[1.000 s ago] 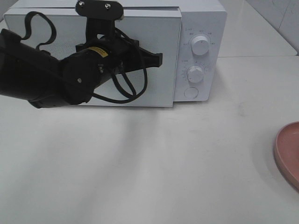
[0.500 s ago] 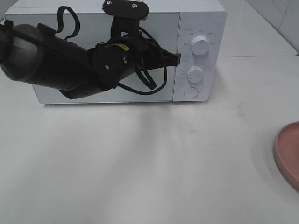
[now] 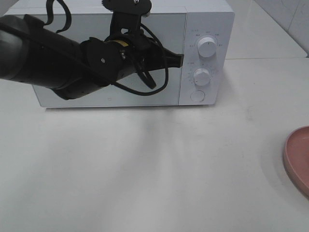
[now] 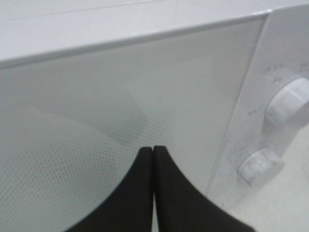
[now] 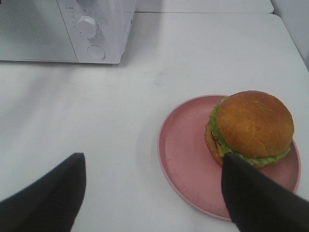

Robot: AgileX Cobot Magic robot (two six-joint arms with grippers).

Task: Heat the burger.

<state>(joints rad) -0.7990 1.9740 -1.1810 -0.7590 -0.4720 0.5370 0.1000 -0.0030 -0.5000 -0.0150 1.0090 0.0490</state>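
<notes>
White tabletop (image 3: 159,169) with closed white microwave (image 3: 207,29) at the rear.
Smooth matte surface; the microwave door (image 4: 120,111) has a fine dotted mesh, with two round knobs and a round button on its panel. Left pincer (image 4: 153,151): black fingers pressed together, tips at the door near the panel edge, holding nothing. Right pincer (image 5: 153,193): fingers spread wide, empty, above the tabletop. Round pink plate (image 5: 181,150) carries the burger (image 5: 251,126), glossy bun, frilled lettuce.
</notes>
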